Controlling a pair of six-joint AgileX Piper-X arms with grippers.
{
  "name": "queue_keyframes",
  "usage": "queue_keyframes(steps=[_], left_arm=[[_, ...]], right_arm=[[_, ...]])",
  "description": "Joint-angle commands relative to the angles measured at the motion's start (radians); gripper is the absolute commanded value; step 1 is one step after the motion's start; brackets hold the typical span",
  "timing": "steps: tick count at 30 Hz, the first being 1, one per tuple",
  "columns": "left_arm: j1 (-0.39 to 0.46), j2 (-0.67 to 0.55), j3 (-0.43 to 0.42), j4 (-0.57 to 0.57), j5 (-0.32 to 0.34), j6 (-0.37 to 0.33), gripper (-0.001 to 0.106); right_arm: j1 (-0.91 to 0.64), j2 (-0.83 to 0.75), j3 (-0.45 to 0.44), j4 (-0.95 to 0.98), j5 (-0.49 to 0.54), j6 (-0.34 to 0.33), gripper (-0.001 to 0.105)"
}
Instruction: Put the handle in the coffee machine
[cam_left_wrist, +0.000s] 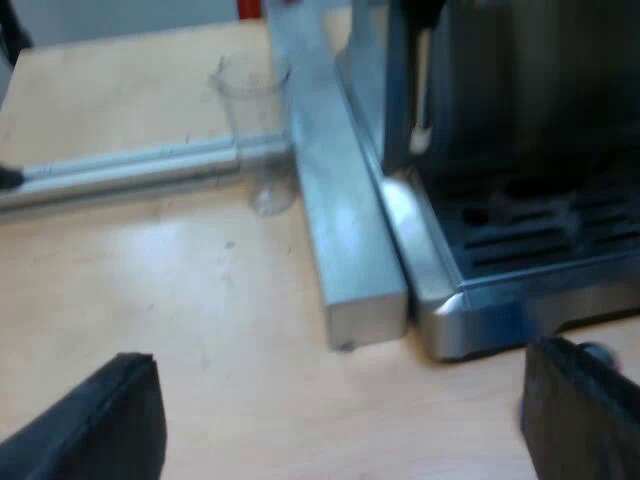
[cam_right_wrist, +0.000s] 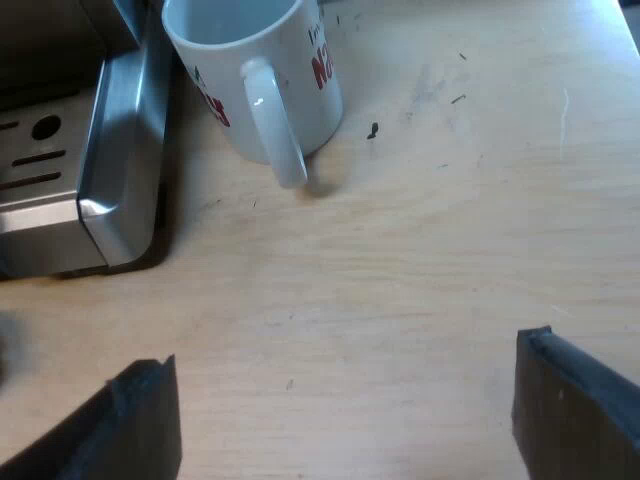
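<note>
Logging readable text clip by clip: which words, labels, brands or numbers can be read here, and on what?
"N": red, on the white mug, followed by a letter or digit I cannot make out; the rest curves away.
Small dark writing above it: too small to read.
Red marks beside the mug's handle: unreadable.
Espresso machine, measuring glass: no readable text.

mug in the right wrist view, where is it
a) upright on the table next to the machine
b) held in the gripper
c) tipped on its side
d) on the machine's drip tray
A: the mug stands upright on the wooden table beside the espresso machine, at its corner, clear of the open right gripper.
</note>
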Motion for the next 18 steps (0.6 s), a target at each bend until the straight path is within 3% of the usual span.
queue_keyframes(steps=[1, 9, 11, 14, 18], left_arm=[[-0.001, -0.014, -0.033, -0.003, 0.042, -0.037, 0.074], [-0.090, 0.059, -0.084, -0.006, 0.067, -0.046, 0.074], [-0.149, 0.084, -0.093, -0.004, 0.084, -0.046, 0.074], [-0.195, 0.107, -0.098, -0.003, 0.097, -0.043, 0.074], [-0.242, 0.123, -0.097, 0.003, 0.134, -0.043, 0.074]], right_arm=[[0.004, 0.044, -0.050, 0.041, 0.002, -0.011, 0.070], [0.061, 0.179, -0.160, 0.121, 0.000, -0.041, 0.070], [0.080, 0.199, -0.175, 0.135, 0.000, -0.049, 0.070], [0.203, 0.360, -0.285, 0.226, 0.000, -0.056, 0.070], [0.273, 0.446, -0.333, 0.265, 0.000, -0.060, 0.070]])
